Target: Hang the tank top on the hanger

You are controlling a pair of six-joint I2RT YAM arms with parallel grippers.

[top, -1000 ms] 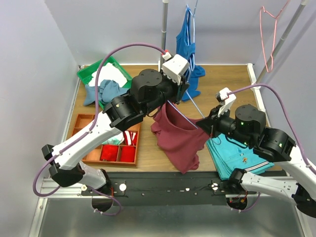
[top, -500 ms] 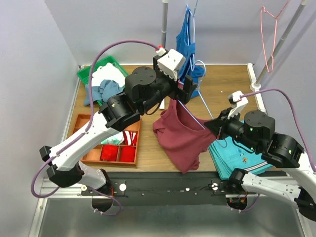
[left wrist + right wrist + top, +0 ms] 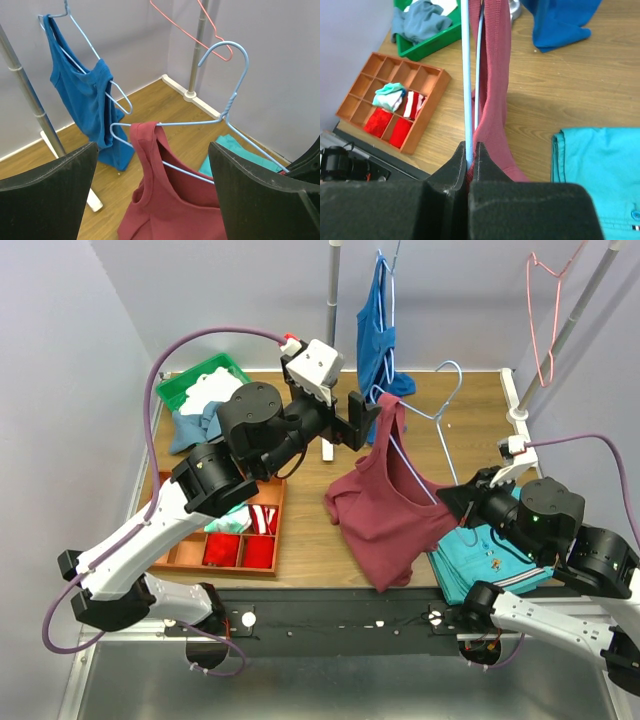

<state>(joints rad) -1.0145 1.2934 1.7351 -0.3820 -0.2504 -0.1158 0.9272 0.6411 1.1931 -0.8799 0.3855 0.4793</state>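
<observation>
We see the maroon tank top [image 3: 388, 515] hanging on the pale blue wire hanger [image 3: 192, 122], one strap over its far end and the other side held up at the right gripper, its body bunched and drooping over the wooden table [image 3: 470, 410]. The right gripper [image 3: 470, 150] pinches the hanger's wire tight. The left gripper [image 3: 365, 422] gapes wide, holding nothing.

Matt maroon cloth tank top [image 3: 385, 515], smooth pale-blue wire hanger [image 3: 229, 105], wood-grain table [image 3: 480, 430] with slight sheen
</observation>
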